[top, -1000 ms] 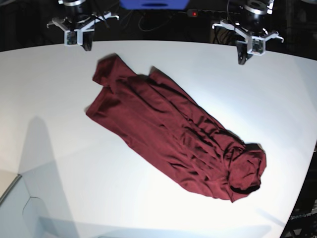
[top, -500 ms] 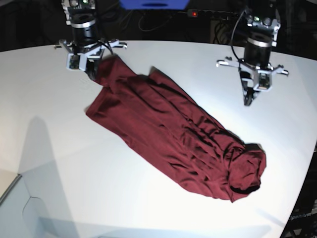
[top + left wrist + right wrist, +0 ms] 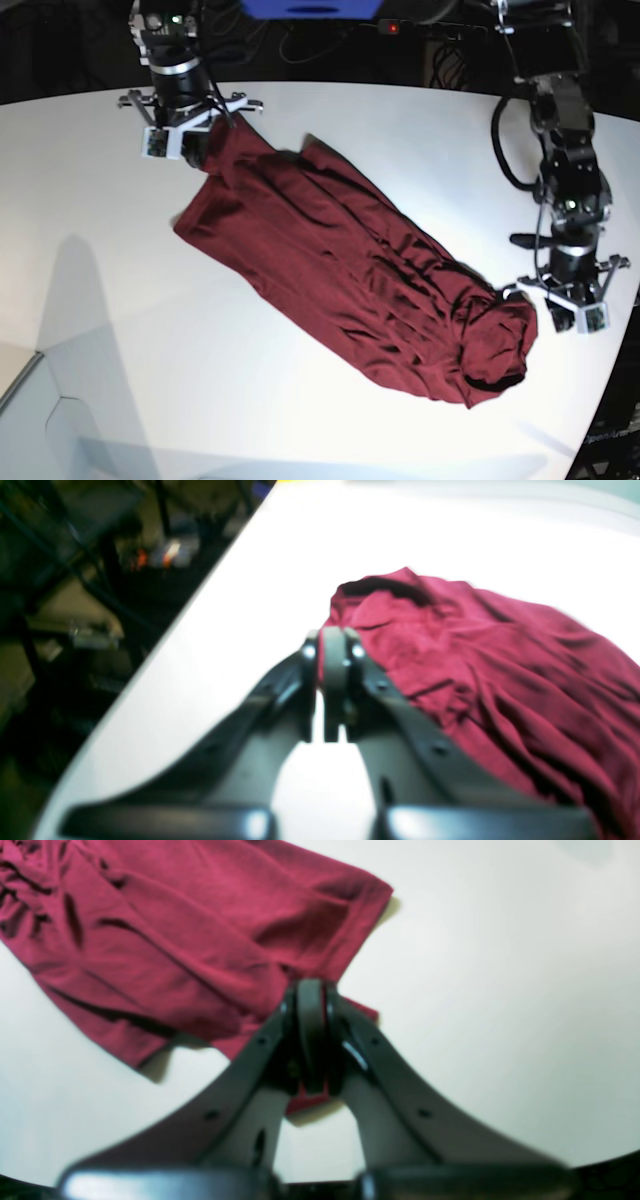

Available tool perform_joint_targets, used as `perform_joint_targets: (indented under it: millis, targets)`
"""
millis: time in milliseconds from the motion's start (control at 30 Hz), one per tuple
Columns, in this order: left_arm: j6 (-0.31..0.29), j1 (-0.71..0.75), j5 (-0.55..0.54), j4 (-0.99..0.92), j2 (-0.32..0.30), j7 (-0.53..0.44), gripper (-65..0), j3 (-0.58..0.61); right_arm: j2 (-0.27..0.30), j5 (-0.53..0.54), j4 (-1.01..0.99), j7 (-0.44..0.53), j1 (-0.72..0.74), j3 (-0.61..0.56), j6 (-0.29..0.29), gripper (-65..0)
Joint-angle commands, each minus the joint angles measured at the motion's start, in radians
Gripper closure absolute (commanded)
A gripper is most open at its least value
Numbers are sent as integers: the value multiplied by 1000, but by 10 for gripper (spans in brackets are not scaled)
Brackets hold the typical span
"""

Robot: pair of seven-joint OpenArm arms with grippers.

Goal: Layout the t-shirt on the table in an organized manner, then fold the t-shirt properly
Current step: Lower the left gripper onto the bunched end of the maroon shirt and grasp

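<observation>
The dark maroon t-shirt [image 3: 350,270] lies crumpled in a diagonal strip on the white table [image 3: 120,300], one end at the far left and a bunched end at the near right. My right gripper [image 3: 193,150] is above the far-left corner. In the right wrist view its fingers [image 3: 310,990] are shut, with the t-shirt [image 3: 175,930] under and behind them, not clamped. My left gripper [image 3: 553,312] hangs just right of the bunched end. In the left wrist view it [image 3: 332,635] is shut and holds nothing, the t-shirt [image 3: 500,670] beside it.
The table's curved edge [image 3: 615,360] runs close to the left gripper, with dark floor and clutter [image 3: 100,580] beyond it. A blue object [image 3: 310,8] and a power strip [image 3: 392,27] sit behind the table. A pale box shape [image 3: 40,420] shows at the near-left corner.
Both arms have come forward from the back. The right arm moved over the shirt's far-left corner. The left arm swung forward to the right edge beside the bunched end.
</observation>
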Motion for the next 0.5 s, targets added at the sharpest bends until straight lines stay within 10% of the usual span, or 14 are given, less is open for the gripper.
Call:
perform_joint_targets:
  millis: [0,167,467]
  targets:
    - [7,-47,-26,-25,-14,-1,-81,-17,1,0,17,22,-2,0,-1,0]
    - [7,-180,-176,-236,-26,62,-251,-40,-6,0,15,22,-8,-1,-1,-56]
    - [7,-329,-193,-546,-40,-29,-256,25,-6,0,15,22,-5,-3,-1,-173]
